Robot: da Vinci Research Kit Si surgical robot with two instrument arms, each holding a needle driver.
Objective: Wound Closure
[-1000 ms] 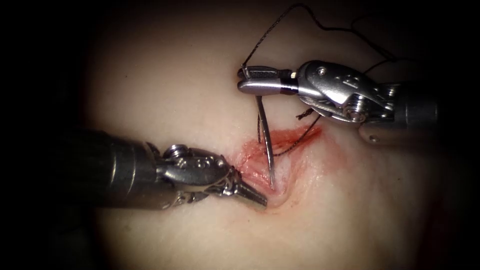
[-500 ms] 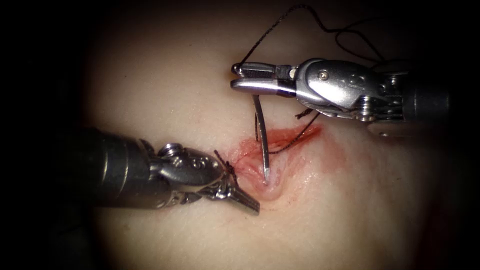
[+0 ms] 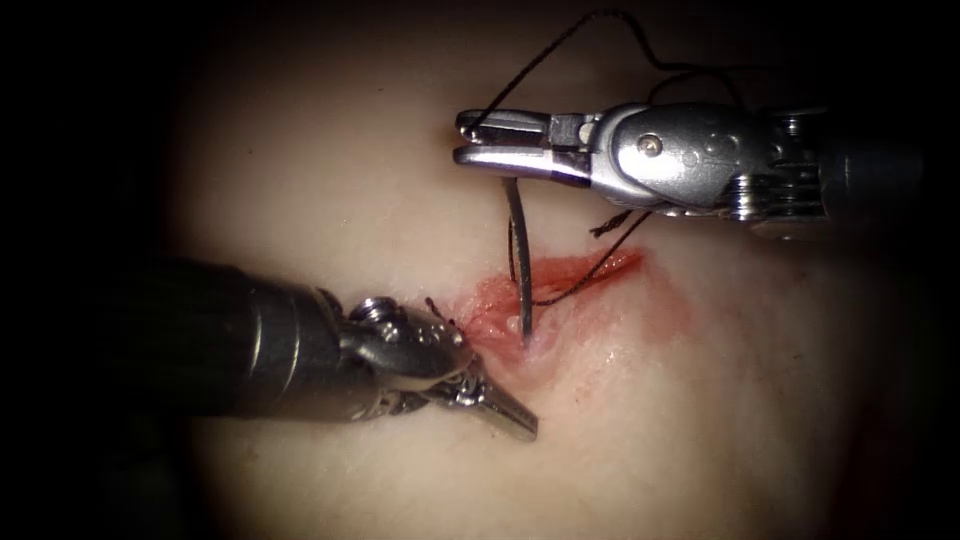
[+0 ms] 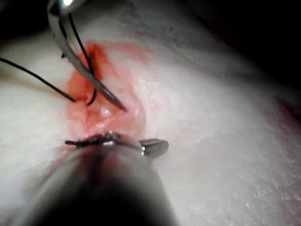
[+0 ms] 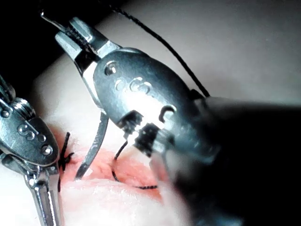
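Over the last second my left tool (image 3: 500, 405) backs off the lower lip of the cut (image 3: 545, 305) and now lies just below it on the tissue (image 3: 330, 170), jaws pressed together and holding nothing (a knotted thread stub (image 3: 440, 312) sits beside its wrist). Beyond it, the needle (image 3: 517, 262) points down: its point, in view at the lower lip a second ago, now presses into the pink tissue there. Farthest off, my right tool (image 3: 470, 137) pinches the needle near its tail end, thread (image 3: 560, 50) trailing back. I judge the needle's point to be in the tissue.
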